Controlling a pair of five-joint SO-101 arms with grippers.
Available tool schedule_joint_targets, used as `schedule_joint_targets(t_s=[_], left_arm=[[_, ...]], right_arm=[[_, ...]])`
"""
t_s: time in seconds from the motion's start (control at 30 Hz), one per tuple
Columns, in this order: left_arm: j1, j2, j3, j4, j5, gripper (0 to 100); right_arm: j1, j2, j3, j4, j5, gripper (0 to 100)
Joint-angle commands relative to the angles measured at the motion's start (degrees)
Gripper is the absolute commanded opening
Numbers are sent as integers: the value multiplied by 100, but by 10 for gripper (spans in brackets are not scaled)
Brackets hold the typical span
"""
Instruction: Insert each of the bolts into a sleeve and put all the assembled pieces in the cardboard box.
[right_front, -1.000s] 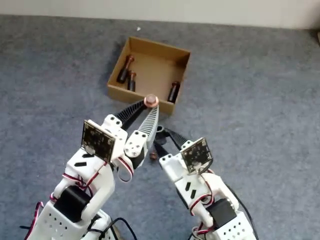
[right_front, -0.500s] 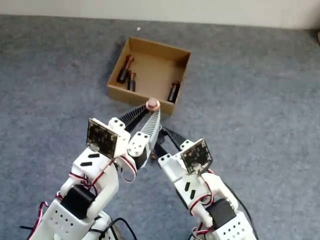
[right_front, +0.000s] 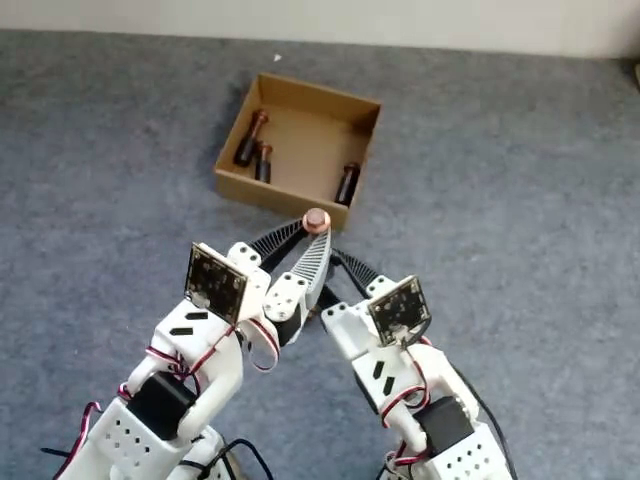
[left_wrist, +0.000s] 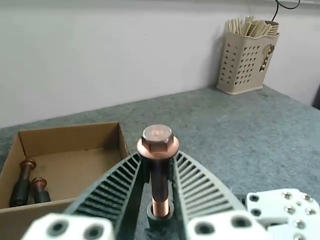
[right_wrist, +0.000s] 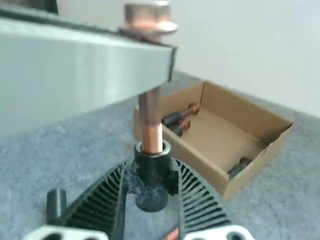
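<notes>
Centre of high view: left tool (right_front: 312, 230) clenched on bolt (right_front: 316, 219), just below cardboard box (right_front: 265, 192) edge. Left wrist: bolt upright, tip inside sleeve (left_wrist: 160, 216), bottom centre. Right wrist: right tool (right_wrist: 151, 181) grips sleeve, centre frame.

Right gripper (right_wrist: 151, 165) was clamped on black sleeve (right_wrist: 150, 187), which stood upright. Copper bolt (right_wrist: 150, 117) stood directly above sleeve, threaded tip just inside its mouth. A blurred grey left arm's finger (right_wrist: 80, 70) crossed the bolt's shank, above sleeve. Open cardboard box (right_wrist: 200, 162) lay beyond sleeve, with assembled pieces (right_wrist: 175, 119) inside. Spare sleeve (right_wrist: 56, 200) sat on grey carpet (right_wrist: 75, 145), near the held sleeve.
</notes>
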Motion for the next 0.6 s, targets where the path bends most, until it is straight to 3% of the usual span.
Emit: schedule_joint_targets(t_s=[0.0, 0.2, 0.43, 0.57], left_arm=[[92, 4, -66, 475, 62, 94], [57, 40, -242, 1196, -334, 141], [4, -4, -277, 1319, -1055, 140], [-444, -4, -347, 1319, -1345, 136]], right_arm=[[268, -136, 664, -470, 35, 4], [330, -136, 664, -470, 35, 4], [532, -136, 664, -444, 18, 4], [831, -127, 664, -251, 9, 4]])
